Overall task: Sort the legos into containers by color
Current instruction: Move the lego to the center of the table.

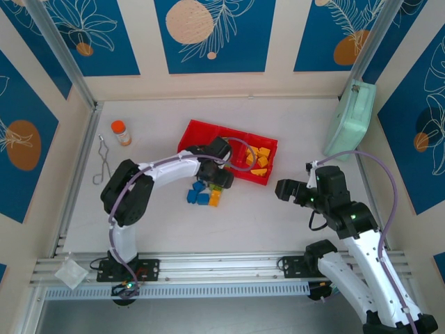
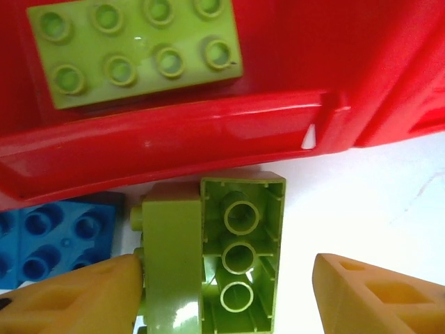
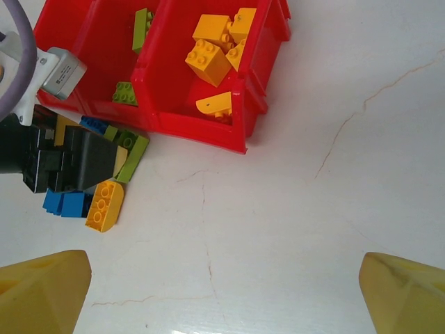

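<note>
Left arm (image 1: pixel 161 170), right arm (image 1: pixel 368 257): white links, black joint housings, lilac cable (image 1: pixel 391 188) looped along each. Green LED (image 1: pixel 127 285) on left base by the rail (image 1: pixel 222 264). Right pincer (image 3: pixel 222 296) fingers (image 3: pixel 42 289): yellow wedges. Left pincer (image 2: pixel 224 296) fingers orange-yellow, moulded recesses.
</note>
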{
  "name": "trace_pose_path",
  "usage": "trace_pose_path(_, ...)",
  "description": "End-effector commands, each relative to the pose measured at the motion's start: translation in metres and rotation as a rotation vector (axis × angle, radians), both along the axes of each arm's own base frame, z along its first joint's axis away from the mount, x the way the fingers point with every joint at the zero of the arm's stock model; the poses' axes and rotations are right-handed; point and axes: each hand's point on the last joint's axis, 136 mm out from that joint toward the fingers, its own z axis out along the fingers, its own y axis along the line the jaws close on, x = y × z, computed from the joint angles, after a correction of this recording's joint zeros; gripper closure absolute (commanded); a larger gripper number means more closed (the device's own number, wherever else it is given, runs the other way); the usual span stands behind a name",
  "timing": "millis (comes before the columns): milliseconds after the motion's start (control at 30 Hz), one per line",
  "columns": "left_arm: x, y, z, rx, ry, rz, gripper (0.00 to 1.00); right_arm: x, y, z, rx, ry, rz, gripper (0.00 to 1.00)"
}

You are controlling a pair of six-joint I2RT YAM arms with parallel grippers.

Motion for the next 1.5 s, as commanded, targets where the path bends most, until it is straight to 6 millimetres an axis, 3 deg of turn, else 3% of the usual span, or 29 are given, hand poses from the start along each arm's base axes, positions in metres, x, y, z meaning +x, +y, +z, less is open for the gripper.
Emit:
trace_pose_path(0, -0.021, -0.019, -0.009, -0.05, 0.083, -0.069, 0.37, 0.001, 0.003, 0.004, 0.016, -0.016, 0.017, 0.01)
trace_pose_path(267, -0.047, -0.036, 0.006, -0.102, 0.081, -0.119, 0.37, 0.002, 0.003, 0.004, 0.022, -0.013, 0.015, 0.01)
trace_pose_path(433, -0.038, -0.012, 0.012, 0.012, 0.015, -0.109, 0.3, 0.002, 0.003, 0.003, 0.023, -0.013, 0.018, 0.01)
trace_pose_path(567, -0.025, 0.008, 0.004, 0.111, 0.028, -0.109, 0.29, 0.002, 0.003, 0.003, 0.025, -0.012, 0.017, 0.01)
trace_pose_path(800, -0.011, 0.017, -0.007, 0.174, 0.048, -0.097, 0.48, 0.001, 0.003, 0.004, 0.024, -0.014, 0.016, 0.01)
trace_pose_path(1067, -0.01, 0.021, -0.014, 0.154, 0.075, -0.088, 0.5, 0.002, 0.002, 0.003, 0.023, -0.014, 0.015, 0.01)
trace_pose_path(1300, -0.019, 0.014, 0.001, 0.085, 0.066, -0.083, 0.45, 0.002, 0.002, 0.003, 0.025, -0.012, 0.013, 0.01)
trace_pose_path(1467, -0.035, 0.0, 0.001, 0.119, 0.051, -0.139, 0.35, 0.001, 0.003, 0.002, 0.02, -0.005, 0.02, 0.01)
